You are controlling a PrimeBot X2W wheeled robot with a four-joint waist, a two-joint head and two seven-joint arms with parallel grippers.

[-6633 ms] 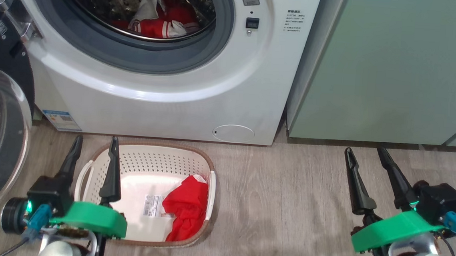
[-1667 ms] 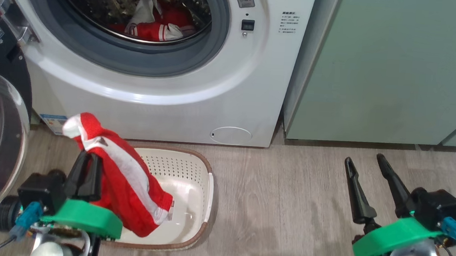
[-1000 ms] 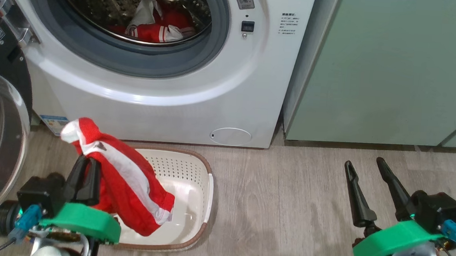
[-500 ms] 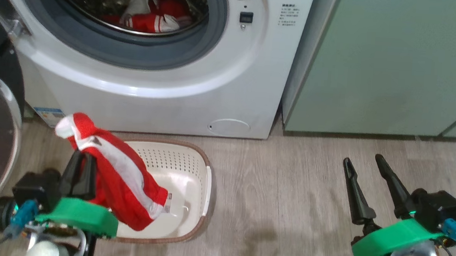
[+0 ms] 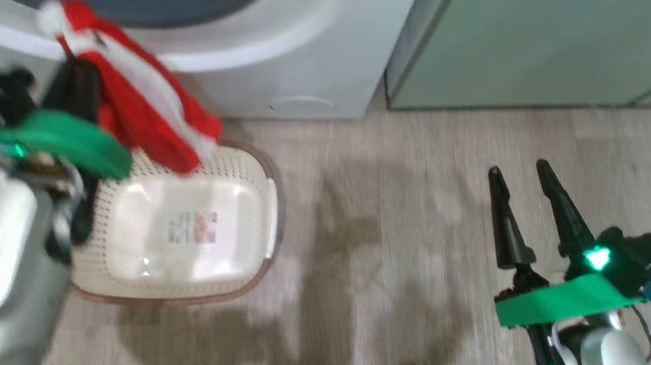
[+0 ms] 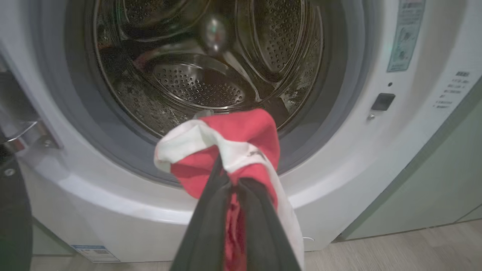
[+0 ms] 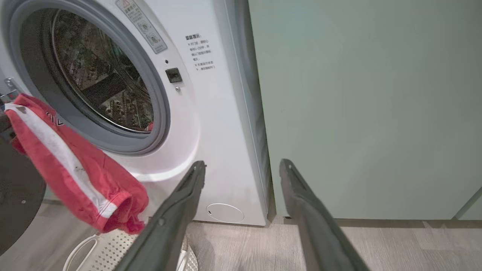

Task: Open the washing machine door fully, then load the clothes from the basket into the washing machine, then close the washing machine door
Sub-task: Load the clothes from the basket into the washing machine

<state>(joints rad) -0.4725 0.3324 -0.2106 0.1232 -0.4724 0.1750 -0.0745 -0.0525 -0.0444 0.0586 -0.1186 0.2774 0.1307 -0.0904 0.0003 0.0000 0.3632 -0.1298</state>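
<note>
A: Pale wood-look plank floor underneath, big white front-loading washing machine straight ahead of the left gripper. Shut or spread?

B: Closed tight, long dark fingers pinched on a red sports jersey with white stripes. Bunched over the fingertips, draping down toward the wrist.

A: Where against the machine?

B: Raised level with the lower curve of the grey rubber gasket, just in front of the mouth of the perforated steel drum. Not yet inside. Impossible to tell whether brushing the white front panel.

A: And the small cream plastic basket with perforated sides?

B: Down on the floor below that gripper, near the foot of the washer. Label sticker showing on its bottom. Lower end of the jersey hanging above the far rim, clear of it in the right wrist view.

A: Round door with the glossy black rim?

B: Swung open, out past the left gripper's outer side.

A: Right gripper?

B: Spread wide, holding nothing. Well apart from the basket, above the floor, fingers aimed at the seam between the washer and the pale green cabinet beside it.
</note>
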